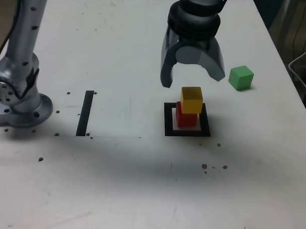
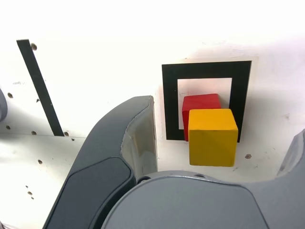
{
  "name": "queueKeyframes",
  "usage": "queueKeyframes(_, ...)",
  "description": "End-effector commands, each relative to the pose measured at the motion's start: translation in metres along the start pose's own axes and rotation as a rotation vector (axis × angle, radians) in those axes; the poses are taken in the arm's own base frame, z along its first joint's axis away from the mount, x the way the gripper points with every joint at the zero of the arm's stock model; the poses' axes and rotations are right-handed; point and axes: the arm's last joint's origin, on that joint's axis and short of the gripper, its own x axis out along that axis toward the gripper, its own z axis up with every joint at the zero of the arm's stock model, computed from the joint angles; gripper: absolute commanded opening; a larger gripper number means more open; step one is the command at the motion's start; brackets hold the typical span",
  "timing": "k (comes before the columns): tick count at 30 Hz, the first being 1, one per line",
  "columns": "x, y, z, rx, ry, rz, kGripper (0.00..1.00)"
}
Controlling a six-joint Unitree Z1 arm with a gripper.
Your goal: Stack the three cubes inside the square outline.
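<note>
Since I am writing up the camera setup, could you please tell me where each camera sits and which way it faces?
Exterior view: off the arm, looking down at a slant on the table; the gripper and part of the arm show.
Wrist view: on the wrist, looking past the open gripper's fingers toward the table.
Both share the red cube, yellow cube, square outline and black strip; only the exterior view shows the green cube.

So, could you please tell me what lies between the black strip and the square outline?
Only tabletop, with small specks, between strip and outline, in the exterior view.
</note>
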Motion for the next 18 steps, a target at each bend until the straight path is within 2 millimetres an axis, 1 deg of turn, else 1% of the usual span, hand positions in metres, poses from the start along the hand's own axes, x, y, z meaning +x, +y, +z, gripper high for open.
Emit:
queueKeyframes(1,-0.005,0.004,-0.001,0.021,-0.018,0.004,0.99)
queueKeyframes(10,-0.018,0.024,0.009,0.202,-0.058,0.026,1.0)
queueKeyframes(15,-0.021,0.037,0.023,0.319,-0.08,0.034,1.0)
queueKeyframes(18,-0.019,0.043,0.033,0.378,-0.086,0.041,1.0)
